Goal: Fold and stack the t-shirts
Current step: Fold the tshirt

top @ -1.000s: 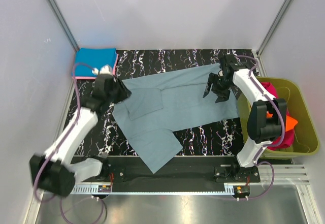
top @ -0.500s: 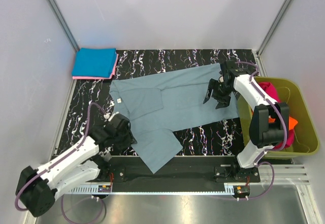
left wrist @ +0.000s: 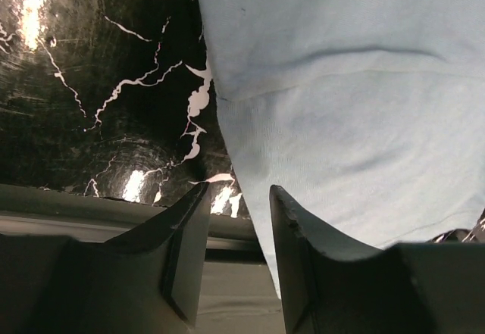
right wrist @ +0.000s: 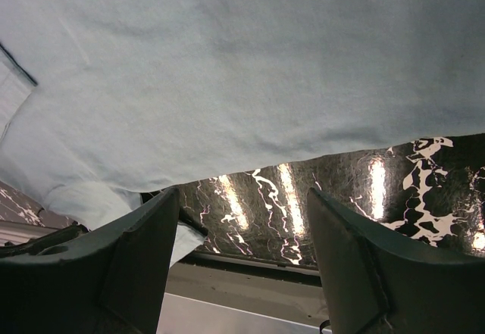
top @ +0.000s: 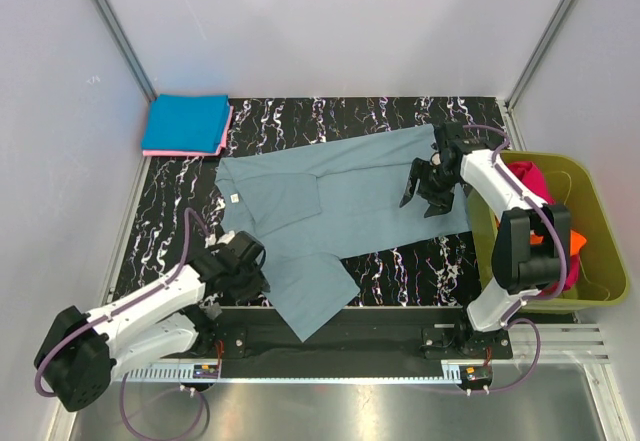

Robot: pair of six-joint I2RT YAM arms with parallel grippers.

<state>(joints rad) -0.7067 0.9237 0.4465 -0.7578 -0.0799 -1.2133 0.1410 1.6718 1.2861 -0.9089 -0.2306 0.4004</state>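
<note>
A dusty grey-blue t-shirt [top: 340, 206] lies spread flat across the black marbled table, with a white neck label [top: 234, 198] at its left. My left gripper [top: 255, 271] is low at the shirt's near-left edge. In the left wrist view [left wrist: 236, 198] it is open by a narrow gap, and the shirt's edge [left wrist: 341, 122] runs between the fingertips. My right gripper [top: 425, 189] hovers over the shirt's right part. It is wide open and empty over the cloth's edge in the right wrist view [right wrist: 242, 198]. A folded bright blue shirt [top: 185, 123] lies on a pink one [top: 228, 133] at the back left.
An olive-green tub [top: 600, 261] at the right edge holds a magenta shirt [top: 530, 176] and an orange one [top: 570, 241]. The table's near edge and black rail [top: 330, 336] run under the shirt's lower corner. Grey walls enclose the back and sides.
My left arm has swung from the back left, by the blue stack, down to the shirt's near-left edge. The right gripper has barely moved. The shirt lies flatter at its left.
</note>
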